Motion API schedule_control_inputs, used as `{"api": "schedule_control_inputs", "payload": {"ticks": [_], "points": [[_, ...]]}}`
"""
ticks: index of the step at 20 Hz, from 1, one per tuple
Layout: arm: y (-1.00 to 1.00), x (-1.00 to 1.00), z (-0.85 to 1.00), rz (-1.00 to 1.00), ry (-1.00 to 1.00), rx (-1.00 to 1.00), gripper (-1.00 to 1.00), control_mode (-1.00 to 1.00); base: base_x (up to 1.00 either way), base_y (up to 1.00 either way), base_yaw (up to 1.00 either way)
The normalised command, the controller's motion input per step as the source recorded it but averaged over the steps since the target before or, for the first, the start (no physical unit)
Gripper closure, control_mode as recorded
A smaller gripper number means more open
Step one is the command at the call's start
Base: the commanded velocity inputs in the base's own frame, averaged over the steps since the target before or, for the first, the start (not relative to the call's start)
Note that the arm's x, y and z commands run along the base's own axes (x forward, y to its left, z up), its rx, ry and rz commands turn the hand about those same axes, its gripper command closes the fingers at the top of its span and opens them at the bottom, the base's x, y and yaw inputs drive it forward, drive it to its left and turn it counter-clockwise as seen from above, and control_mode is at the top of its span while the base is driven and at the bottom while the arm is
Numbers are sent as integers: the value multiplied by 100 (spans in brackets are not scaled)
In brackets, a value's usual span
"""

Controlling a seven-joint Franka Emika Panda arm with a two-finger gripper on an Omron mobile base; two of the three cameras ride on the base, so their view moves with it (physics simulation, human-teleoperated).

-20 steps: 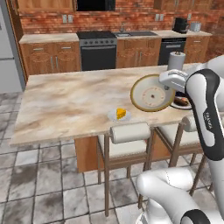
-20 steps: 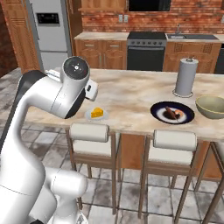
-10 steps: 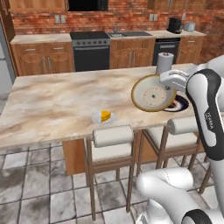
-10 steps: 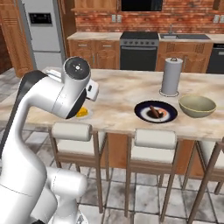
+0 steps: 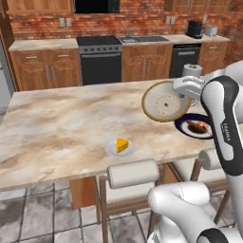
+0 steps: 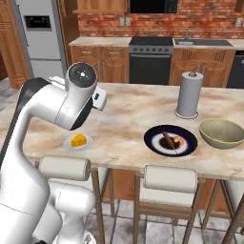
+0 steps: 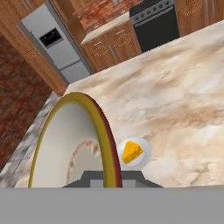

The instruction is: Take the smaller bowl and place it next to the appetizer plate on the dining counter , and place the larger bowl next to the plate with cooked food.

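The gripper (image 5: pixel 176 93) grips the small bowl (image 5: pixel 164 101) on edge above the counter (image 5: pixel 57 123). Next it probably must lower it beside the cheese plate (image 5: pixel 119 147).

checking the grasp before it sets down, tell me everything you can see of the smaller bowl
The smaller bowl is shallow and saucer-like, with a pale cream inside, a faint ring at its centre and a yellowish rim. It is held on edge, up off the dining counter, gripped at its rim by the gripper. In the hand view its underside looks reddish-tan.
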Motion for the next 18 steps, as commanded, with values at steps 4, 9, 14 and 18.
{"api": "schedule_control_inputs", "payload": {"ticks": [4,9,14,18], "points": [[0,0,0,0,0,0,100,100,86,-4,0],[0,0,0,0,0,0,100,100,76,-5,0],[0,0,0,0,0,0,100,100,60,-3,0],[-1,10,-9,-1,0,0,100,-100,35,-1,0]]}}
